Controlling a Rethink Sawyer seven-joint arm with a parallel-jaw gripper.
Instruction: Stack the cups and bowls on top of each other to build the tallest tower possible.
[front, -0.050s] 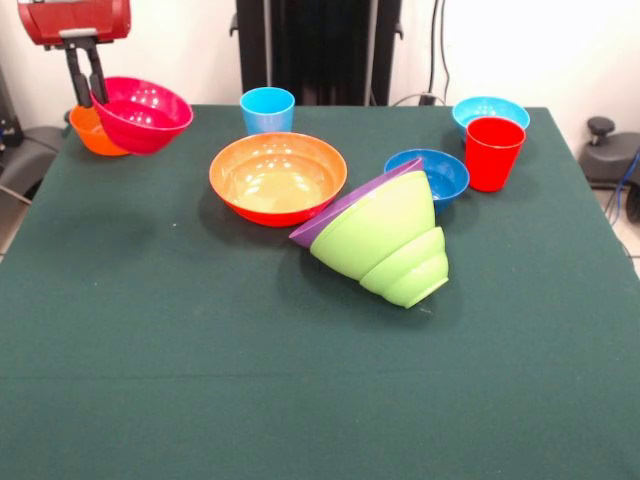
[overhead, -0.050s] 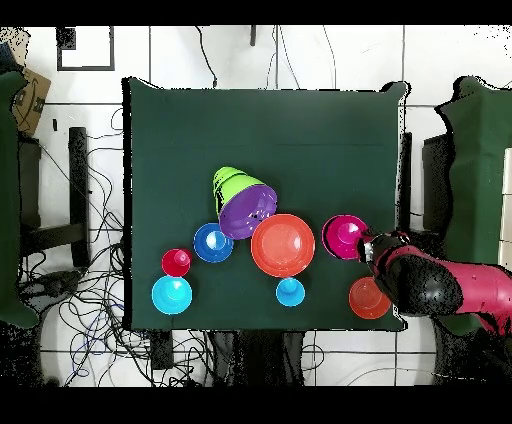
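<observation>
A dark green cloth (front, -0.050s: 200, 380) covers the table beneath the jaws and spreads well away from them. On the far side of the table from the jaws, a thin cable (front, -0.050s: 443, 50) hangs down the white wall (front, -0.050s: 540, 40), and a black wheeled base (front, -0.050s: 600, 130) stands off the table's edge. From overhead, a tangle of cables (overhead, -0.050s: 90, 300) lies on the tiled floor (overhead, -0.050s: 300, 55) across the table from the jaws – and a cardboard box (overhead, -0.050s: 30, 98) sits at the corner farthest from them.
</observation>
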